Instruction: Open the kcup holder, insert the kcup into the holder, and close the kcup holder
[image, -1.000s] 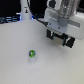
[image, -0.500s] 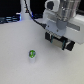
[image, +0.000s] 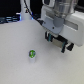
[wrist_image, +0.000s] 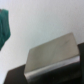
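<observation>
Here's the arm's gripper (image: 63, 43) hanging over the white table (image: 20, 65) on the exterior view's right, and its fingers are too blurred to call, so I cannot tell whether it is released or clenched. The little green pod (image: 32, 53) sits alone on the table, well apart from the gripper, toward the exterior view's left. On the wrist view, a grey slab-topped box (wrist_image: 52, 57) on the pale surface, with a teal shape (wrist_image: 4, 25) at the frame's edge

Shiny green kcup (image: 32, 53) on white table (image: 15, 60)
</observation>
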